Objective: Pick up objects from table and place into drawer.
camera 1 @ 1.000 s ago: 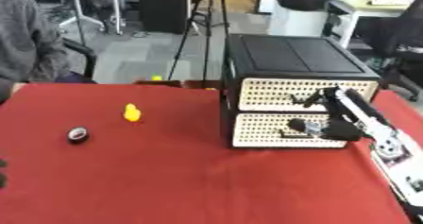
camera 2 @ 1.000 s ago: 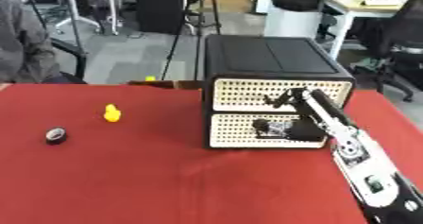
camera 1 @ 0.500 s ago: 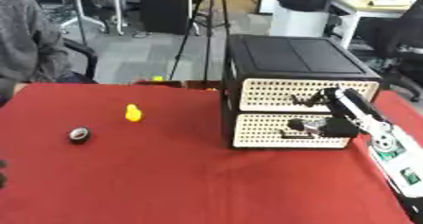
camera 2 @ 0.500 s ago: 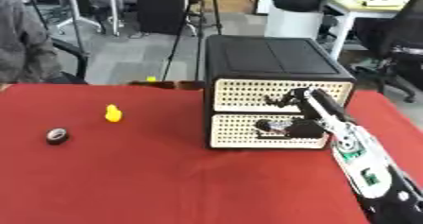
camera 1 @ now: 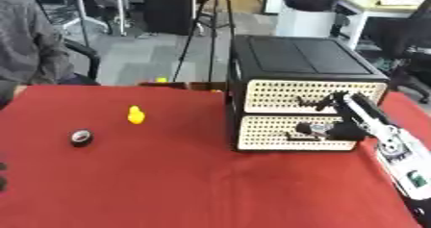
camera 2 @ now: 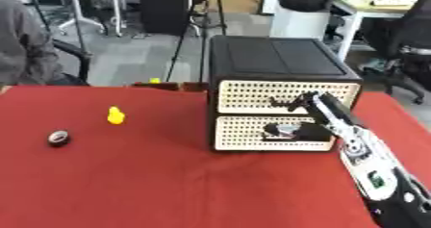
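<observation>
A black cabinet (camera 1: 303, 58) with two cream perforated drawer fronts stands on the red table (camera 1: 185, 183), and both drawers look closed. My right hand (camera 1: 330, 102) lies against the upper drawer's front (camera 1: 269, 96) at its dark handle. The black part of the hand below reaches down over the lower drawer's front (camera 1: 261, 134). A small yellow duck-shaped toy (camera 1: 135, 115) sits mid-left on the cloth. A black round thing with a pale centre (camera 1: 81, 137) lies further left. A dark bit of my left hand (camera 1: 3, 174) shows at the left edge.
A person in grey sits at the table's far left corner. Beyond the far edge are a tripod, office chairs and desks. A small yellow thing (camera 1: 160, 80) lies on the floor behind the table. Open cloth lies in front of the cabinet and between the two small objects.
My right arm has shifted slightly while the hand stays at the drawer fronts. The duck toy and the black round thing have not moved.
</observation>
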